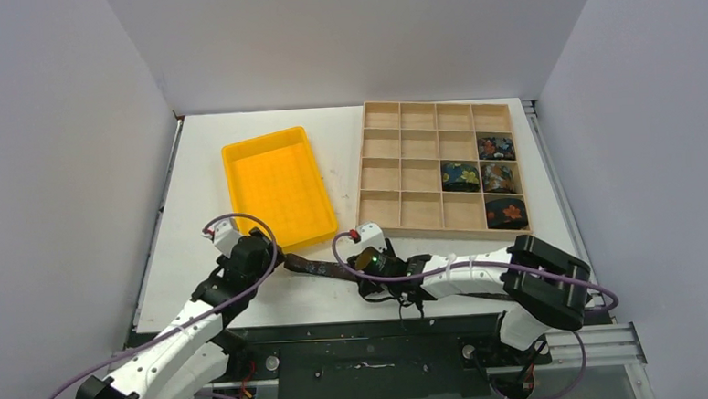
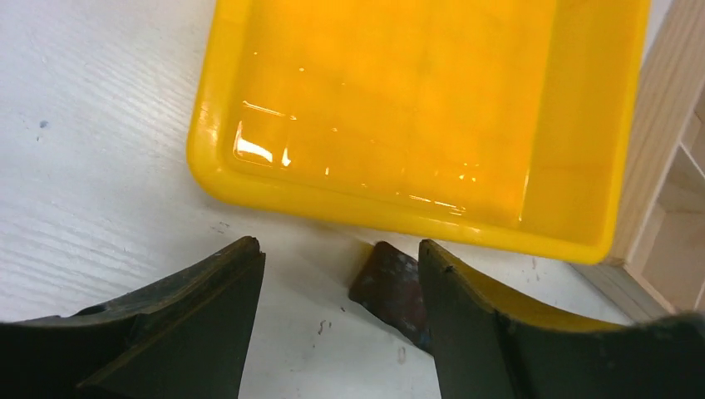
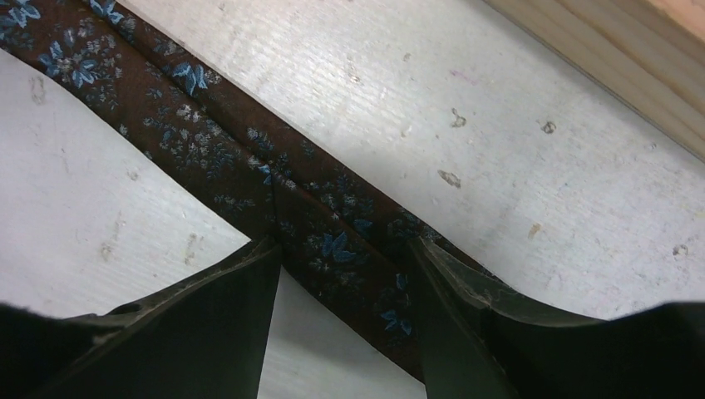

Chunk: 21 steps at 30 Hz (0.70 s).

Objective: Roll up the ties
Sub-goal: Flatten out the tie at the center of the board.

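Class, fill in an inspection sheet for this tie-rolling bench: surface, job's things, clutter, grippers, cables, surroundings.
Surface: white table, scuffed.
Job's things: one tie flat near the arms; four rolled ties in the wooden tray's right-hand cells.
Clutter: yellow bin, empty.
Grippers: left gripper open beside the tie's end; right gripper open astride the tie.
Cables: purple cables loop off both arms.
Surroundings: white walls on three sides.

Left arm (image 1: 170,342) and right arm (image 1: 469,274): white link shells, black joint housings. A purple cable (image 1: 242,219) loops along each. Left tool (image 2: 339,249), right tool (image 3: 342,249): dark matte wedge-shaped fingers (image 2: 208,316). Green LED (image 1: 369,253) on right wrist.
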{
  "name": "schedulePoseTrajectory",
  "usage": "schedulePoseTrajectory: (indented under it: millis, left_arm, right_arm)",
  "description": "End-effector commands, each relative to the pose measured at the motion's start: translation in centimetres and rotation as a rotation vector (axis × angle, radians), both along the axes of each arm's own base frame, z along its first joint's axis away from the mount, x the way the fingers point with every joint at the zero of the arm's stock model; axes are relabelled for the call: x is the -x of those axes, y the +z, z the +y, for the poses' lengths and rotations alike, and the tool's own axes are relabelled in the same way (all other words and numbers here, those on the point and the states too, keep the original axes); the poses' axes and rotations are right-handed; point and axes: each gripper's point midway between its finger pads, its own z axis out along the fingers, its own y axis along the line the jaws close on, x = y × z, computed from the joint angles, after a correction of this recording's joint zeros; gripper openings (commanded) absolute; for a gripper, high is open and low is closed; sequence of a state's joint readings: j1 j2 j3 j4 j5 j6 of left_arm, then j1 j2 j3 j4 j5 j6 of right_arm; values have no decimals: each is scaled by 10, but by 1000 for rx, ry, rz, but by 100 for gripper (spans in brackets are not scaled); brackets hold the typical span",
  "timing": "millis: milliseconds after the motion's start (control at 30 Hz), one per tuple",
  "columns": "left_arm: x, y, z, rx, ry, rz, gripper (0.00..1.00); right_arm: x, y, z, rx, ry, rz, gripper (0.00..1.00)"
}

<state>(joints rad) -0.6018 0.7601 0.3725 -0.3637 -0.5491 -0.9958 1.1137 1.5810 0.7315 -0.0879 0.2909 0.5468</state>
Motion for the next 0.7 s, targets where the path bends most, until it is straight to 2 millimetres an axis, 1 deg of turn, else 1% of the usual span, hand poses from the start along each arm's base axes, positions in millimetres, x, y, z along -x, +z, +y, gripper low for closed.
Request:
schedulePoseTrajectory:
  millis: [0, 100, 167, 233, 333, 433, 567, 600, 667]
  left_arm:
    - [-15, -12, -20, 153, -96, 43, 64]
    - [-22, -19, -23, 182, -83, 64, 60]
    - [-28, -25, -21, 186, -45, 76, 59]
    - [-37, -27, -14, 198, 23, 70, 59]
    - [-62, -17, -8, 248, 111, 10, 57]
    - [-88, -9, -1, 240, 169, -20, 57]
    - [-118, -9, 5, 240, 201, -6, 57]
    - [-122, -12, 8, 235, 218, -1, 57]
    - [-120, -17, 17, 230, 264, -5, 57]
  right_arm:
    - [5, -2, -20, -4, -16, -25, 57]
    - [8, 10, -17, -59, 11, -36, 59]
    - [8, 23, -12, -96, 33, -54, 60]
    - [7, 37, -8, -131, 50, -71, 61]
    - [8, 60, 0, -190, 71, -92, 62]
    - [11, 78, -2, -224, 81, -109, 63]
    - [18, 89, -12, -249, 81, -120, 64]
    - [19, 89, -15, -259, 70, -122, 64]
    - [20, 86, -21, -284, 39, -122, 64]
